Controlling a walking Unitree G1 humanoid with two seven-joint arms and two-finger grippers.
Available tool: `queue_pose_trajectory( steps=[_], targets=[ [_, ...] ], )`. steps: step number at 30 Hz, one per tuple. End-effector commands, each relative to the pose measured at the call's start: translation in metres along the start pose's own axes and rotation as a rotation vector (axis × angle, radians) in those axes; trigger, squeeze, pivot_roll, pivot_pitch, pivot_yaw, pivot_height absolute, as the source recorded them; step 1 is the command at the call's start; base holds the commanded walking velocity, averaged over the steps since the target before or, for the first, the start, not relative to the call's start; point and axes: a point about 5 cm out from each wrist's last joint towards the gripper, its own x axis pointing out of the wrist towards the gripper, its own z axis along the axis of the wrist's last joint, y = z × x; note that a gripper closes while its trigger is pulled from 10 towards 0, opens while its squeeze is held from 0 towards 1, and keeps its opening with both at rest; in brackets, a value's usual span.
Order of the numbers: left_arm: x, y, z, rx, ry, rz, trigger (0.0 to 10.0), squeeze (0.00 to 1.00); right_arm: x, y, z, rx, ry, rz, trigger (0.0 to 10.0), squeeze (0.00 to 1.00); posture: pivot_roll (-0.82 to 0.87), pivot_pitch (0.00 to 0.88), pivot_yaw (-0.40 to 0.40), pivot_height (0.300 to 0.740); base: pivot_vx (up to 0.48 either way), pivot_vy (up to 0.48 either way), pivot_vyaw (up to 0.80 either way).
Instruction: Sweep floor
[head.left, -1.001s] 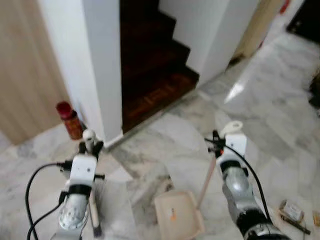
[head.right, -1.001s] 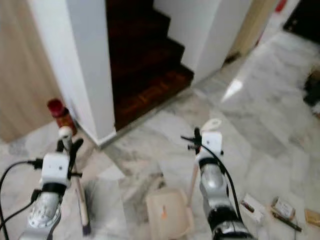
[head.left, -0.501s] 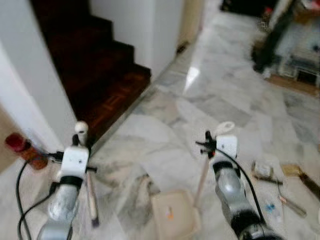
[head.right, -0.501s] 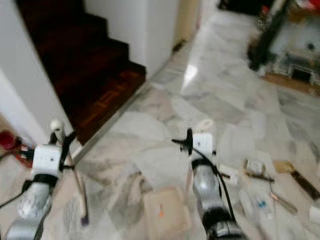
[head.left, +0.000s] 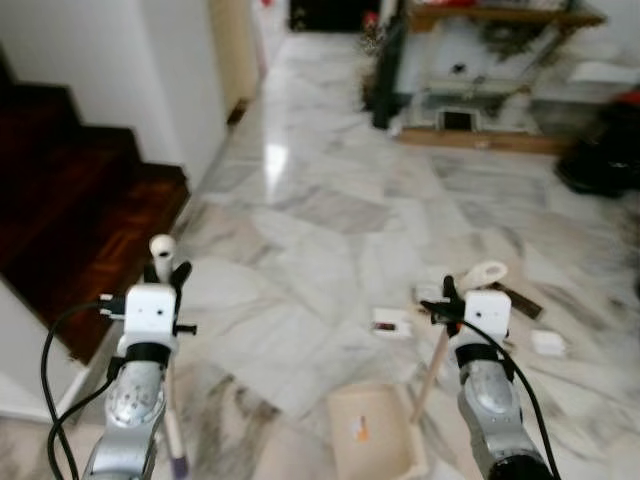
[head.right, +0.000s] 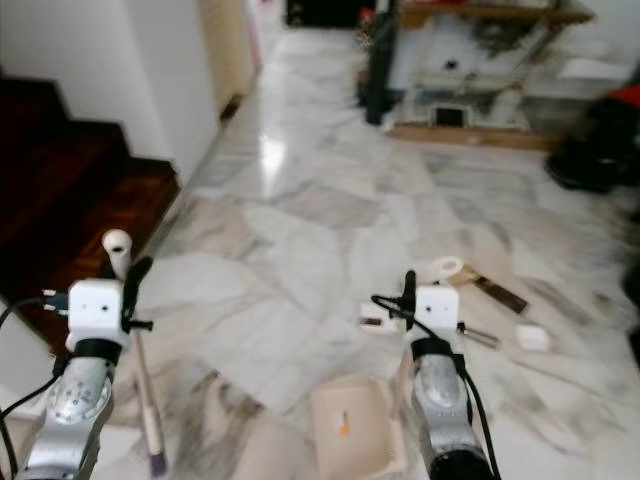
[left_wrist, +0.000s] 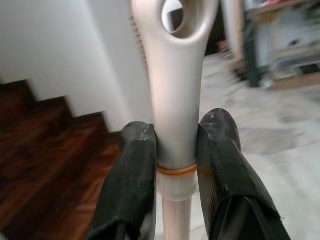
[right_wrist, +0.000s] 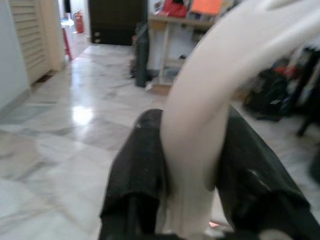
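Camera swung toward littered marble floor (head.left: 330, 230)

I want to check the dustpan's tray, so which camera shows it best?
The left eye view: the beige plastic dustpan lies almost whole by the right pincer. The right eye view also cuts its lower edge; the right wrist view shows just its handle.

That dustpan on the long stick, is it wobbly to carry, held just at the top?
Probably light: the dustpan looks like thin plastic. Likely to swing, since the right gripper clamps only its handle's top end, far above the pan. The smooth handle might twist between the fingers.
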Motion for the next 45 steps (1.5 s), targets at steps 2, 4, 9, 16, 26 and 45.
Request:
queue_pose_trajectory(
  steps=[2,4,9,16,26,45],
  targets=[
    [0.005,0.003,0.005,-0.008,-0.034,0.026,10.0,0.00,0.001,0.001,0.010,0.011,-0.041,-0.017,10.0,0.00,0.10,0.000,-0.019,0.740,0.000,0.000,-0.79],
    [0.004,0.002,0.004,-0.018,-0.035,0.036,10.0,0.00,-0.005,0.002,0.007,0.026,-0.029,-0.028,10.0,0.00,0.10,0.000,-0.026,0.740,0.000,0.000,-0.79],
    [0.000,0.002,0.002,-0.027,-0.030,0.044,10.0,0.00,-0.009,0.002,0.004,0.044,-0.010,-0.036,10.0,0.00,0.11,0.000,-0.032,0.740,0.000,0.000,-0.77],
    [-0.001,-0.004,0.001,-0.072,-0.025,0.036,10.0,0.00,0.006,0.009,0.018,0.087,-0.044,-0.025,10.0,0.00,0.10,0.000,-0.042,0.740,0.000,0.000,0.00],
    [-0.006,-0.011,0.004,-0.109,-0.027,0.020,10.0,0.00,0.003,0.008,0.015,0.090,-0.018,-0.025,10.0,0.00,0.08,0.000,-0.059,0.740,0.000,0.000,0.00],
    [-0.009,-0.015,0.002,-0.111,-0.022,0.011,10.0,0.00,0.003,0.005,0.014,0.086,0.004,-0.045,10.0,0.00,0.07,0.000,-0.066,0.740,0.000,0.000,-0.21]
  ],
)
